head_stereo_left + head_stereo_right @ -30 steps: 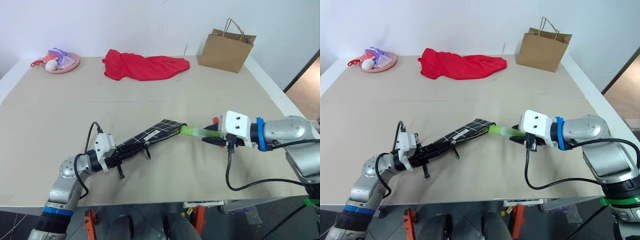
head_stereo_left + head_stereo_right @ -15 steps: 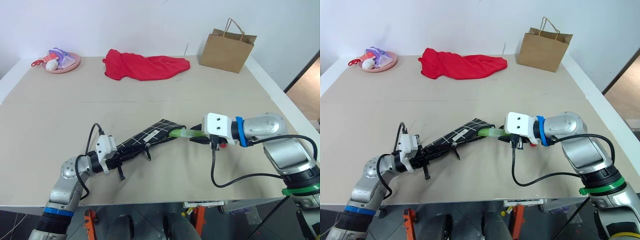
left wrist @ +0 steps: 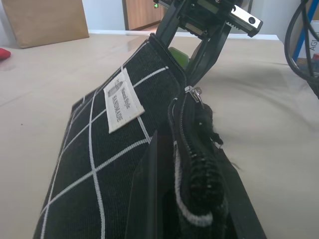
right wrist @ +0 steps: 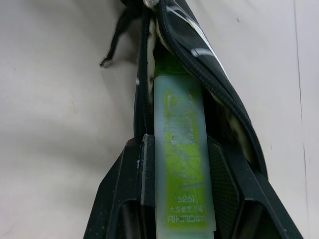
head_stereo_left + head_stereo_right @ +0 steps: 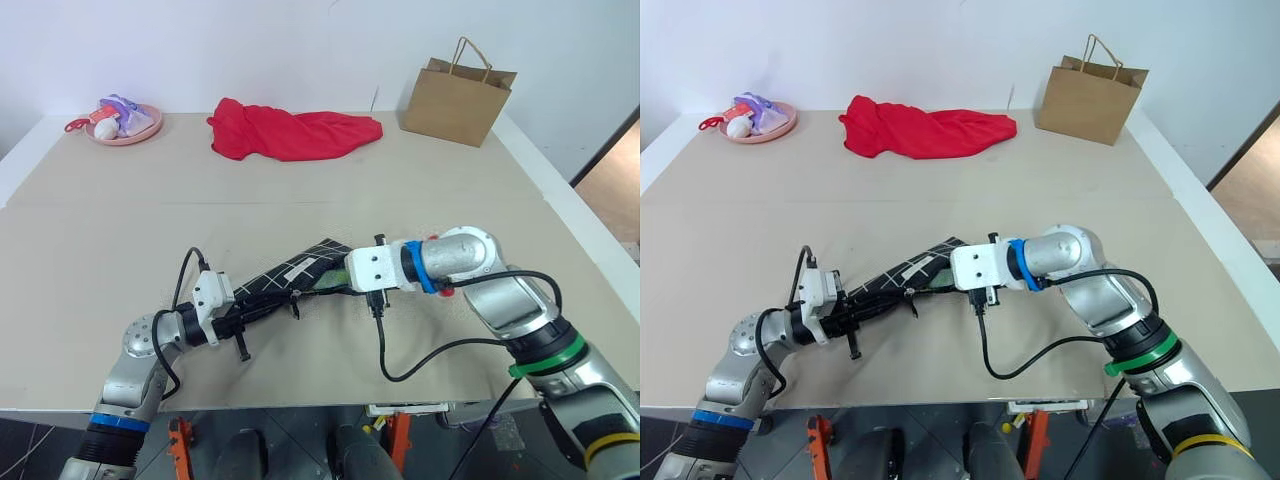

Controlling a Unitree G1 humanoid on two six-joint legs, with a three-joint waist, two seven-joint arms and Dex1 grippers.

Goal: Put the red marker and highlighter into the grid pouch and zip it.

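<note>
The grid pouch [image 5: 290, 275] lies slanted on the table, black with white lines and a white label [image 3: 119, 99]. My left gripper [image 5: 232, 312] is shut on its near end, level with the table. My right gripper [image 5: 345, 282] is at the pouch's open far end, shut on the light green highlighter [image 4: 182, 149]. The highlighter's front part is inside the pouch mouth, between the zipper edges. A speck of red [image 5: 445, 290] shows under my right forearm; whether it is the red marker I cannot tell.
A brown paper bag [image 5: 458, 95] stands at the back right. A red cloth [image 5: 290, 135] lies at the back middle and a pink plate [image 5: 122, 122] with toys at the back left. A black cable [image 5: 385, 350] loops below my right wrist.
My right gripper has moved left with the highlighter, whose tip went from just outside the pouch into its mouth. The left gripper kept the pouch in place.
</note>
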